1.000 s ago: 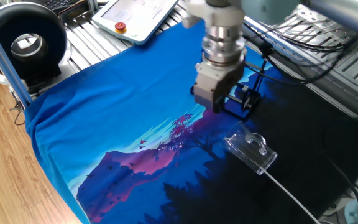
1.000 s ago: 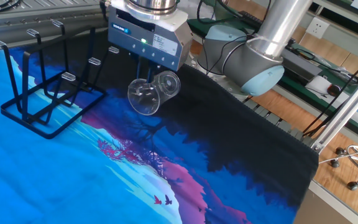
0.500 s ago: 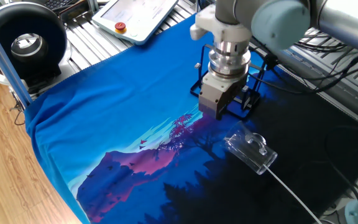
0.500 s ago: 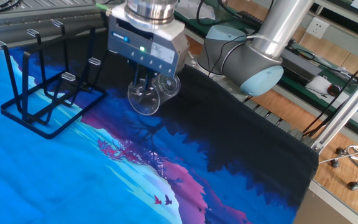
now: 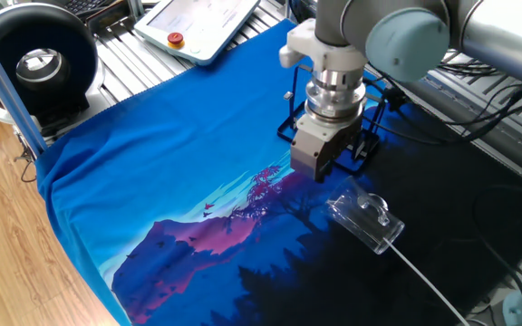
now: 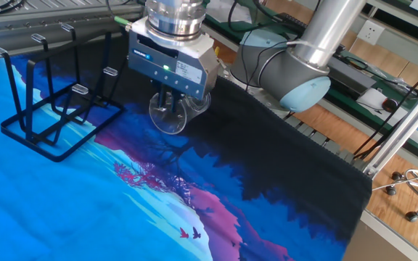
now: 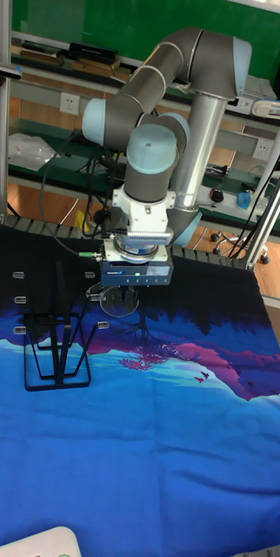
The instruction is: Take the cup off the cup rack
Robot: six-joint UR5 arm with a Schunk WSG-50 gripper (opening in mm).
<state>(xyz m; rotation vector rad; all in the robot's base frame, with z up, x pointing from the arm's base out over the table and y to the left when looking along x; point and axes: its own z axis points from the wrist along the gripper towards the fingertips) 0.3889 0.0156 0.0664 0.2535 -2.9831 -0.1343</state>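
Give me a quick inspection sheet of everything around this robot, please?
Surface: table draped with a blue and black landscape-print cloth.
Job's things: clear cup off the rack, tilted, lying on the cloth; black wire cup rack stands apart beside it, pegs bare.
Hand: the hand is above the cup, pointing down.
Cables: thin white cable running from the cup; black cables behind the arm.
Surroundings: pendant with red button, black round device, wooden floor.
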